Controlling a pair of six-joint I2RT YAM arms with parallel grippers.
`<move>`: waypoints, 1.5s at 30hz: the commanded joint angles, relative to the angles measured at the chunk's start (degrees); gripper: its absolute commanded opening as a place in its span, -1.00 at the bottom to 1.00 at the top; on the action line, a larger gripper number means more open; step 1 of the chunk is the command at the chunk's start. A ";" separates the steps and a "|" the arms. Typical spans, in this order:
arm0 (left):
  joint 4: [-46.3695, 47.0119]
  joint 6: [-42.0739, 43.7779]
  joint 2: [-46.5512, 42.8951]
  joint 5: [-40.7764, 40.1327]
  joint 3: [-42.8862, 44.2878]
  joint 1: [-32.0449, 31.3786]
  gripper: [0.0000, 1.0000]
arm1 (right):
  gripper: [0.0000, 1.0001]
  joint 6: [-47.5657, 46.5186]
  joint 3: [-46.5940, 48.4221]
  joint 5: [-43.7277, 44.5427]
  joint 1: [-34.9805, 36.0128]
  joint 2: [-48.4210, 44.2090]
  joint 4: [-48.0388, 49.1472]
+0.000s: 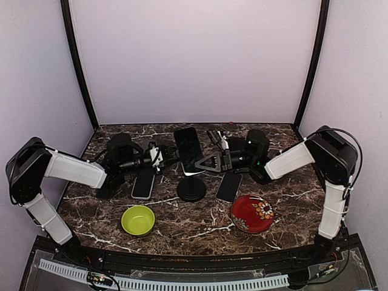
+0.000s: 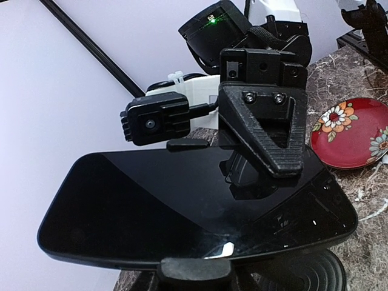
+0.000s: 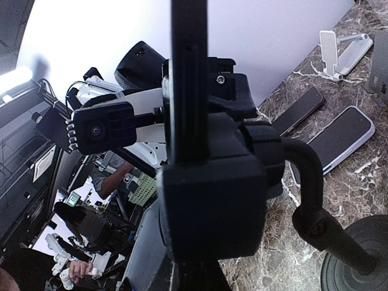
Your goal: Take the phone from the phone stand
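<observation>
Since the glossy black slab phone (image 1: 188, 147) is seated in the cradle of the black round-based phone stand (image 1: 191, 189), tilted back at the middle of the dark marbled counter (image 1: 182, 230), the step in hand is judged to be the securing of a hold before any lift. This is best done by having the phone pinched across its thickness near one long edge, clear of the stand's side clips. It should then be drawn up and out along the line of the cradle rather than pulled sideways, so that the stand is not tipped. The white-edged phone (image 1: 143, 183) and the plain black phone (image 1: 229, 187), lying flat on either side of the base, should be kept clear of.

The left tool (image 1: 165, 159) is placed just beside the phone's left edge. Its fingers are not shown in its own wrist view and are too small from above, so it cannot be told whether they are apart or together, nor whether anything is touched. The right tool (image 1: 203, 163) is set at the phone's right edge. In the left wrist view one triangular black finger (image 2: 242, 121) is seen lying over the glass, its partner hidden behind the phone. The phone appears to be straddled, but whether it is clamped cannot be told.
</observation>
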 commanded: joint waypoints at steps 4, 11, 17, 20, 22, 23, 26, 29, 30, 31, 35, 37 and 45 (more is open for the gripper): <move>3.88 1.35 -0.76 -1.49 -2.38 3.31 -1.00 | -1.00 1.16 -2.23 3.54 -3.82 -4.11 8.50; 3.79 2.25 0.33 -1.00 -2.35 3.38 -1.00 | -1.00 9.54 -2.80 4.27 -4.09 -3.22 21.25; 3.56 3.16 0.79 -1.83 -2.42 3.38 -1.00 | -1.00 13.12 -2.17 3.86 -4.15 -2.40 26.94; 3.45 2.48 1.08 -1.79 -1.72 3.32 -1.00 | -1.00 14.57 -1.32 2.95 -3.61 -1.85 28.76; 3.85 1.67 1.27 -2.08 -1.29 3.29 -1.00 | -1.00 14.54 -0.50 2.44 -2.85 -1.49 28.47; 3.83 1.47 1.33 -2.14 -1.10 3.17 -1.00 | -1.00 14.49 -0.06 2.20 -2.50 -1.21 28.21; 3.54 1.67 1.53 -3.09 -0.34 2.56 -1.00 | -1.00 14.43 1.31 1.61 -1.32 -0.16 27.75; 3.43 1.62 1.83 -4.08 0.25 1.94 -1.00 | -1.00 14.26 2.50 1.96 -0.30 0.96 27.01; 3.75 1.58 1.96 -4.41 0.29 1.89 -1.00 | -1.00 14.31 3.02 1.93 0.11 1.30 26.99; 4.20 1.45 2.13 -4.66 0.29 1.87 -1.00 | -1.00 14.42 3.45 2.03 0.56 1.90 27.01; 5.40 1.14 2.95 -5.68 0.25 0.14 -1.00 | -1.00 14.66 5.11 2.40 1.99 3.34 26.74; 6.15 1.06 3.19 -6.02 0.19 -0.10 -1.00 | -1.00 14.81 5.68 2.38 2.44 3.83 26.80; 6.97 0.87 2.81 -7.14 0.27 -0.19 -1.00 | -1.00 18.65 6.80 2.84 3.46 5.28 30.69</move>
